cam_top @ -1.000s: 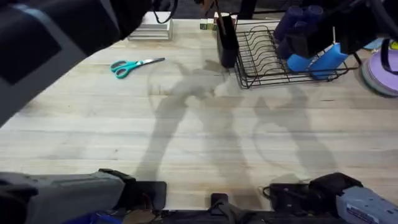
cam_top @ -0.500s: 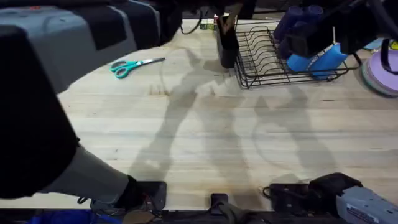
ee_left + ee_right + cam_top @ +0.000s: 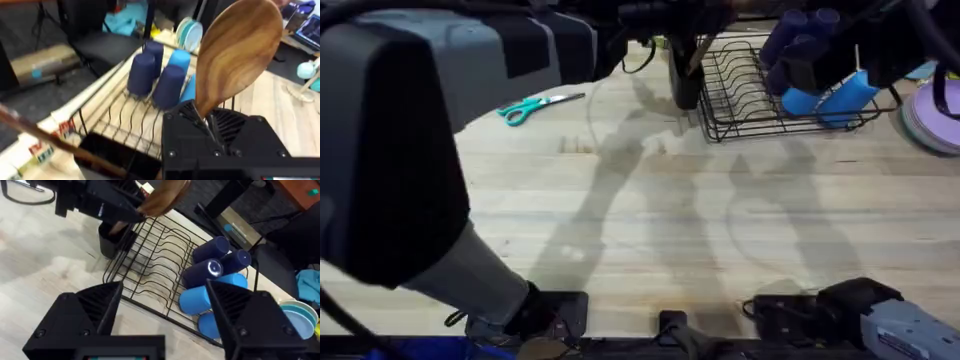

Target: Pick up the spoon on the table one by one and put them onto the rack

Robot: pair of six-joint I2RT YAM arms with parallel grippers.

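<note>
The spoon (image 3: 240,55) is clamped in the left tool (image 3: 207,122) above the rack (image 3: 125,120) holding blue cups (image 3: 155,75).

My overhead camera looks down and forward across the pale plank worktop (image 3: 650,220), my left arm looming close beneath it. My left wrist camera sits right over the black wire dish rack (image 3: 120,120) at the far right. My right wrist camera views that same rack (image 3: 155,265) from farther back.
</note>
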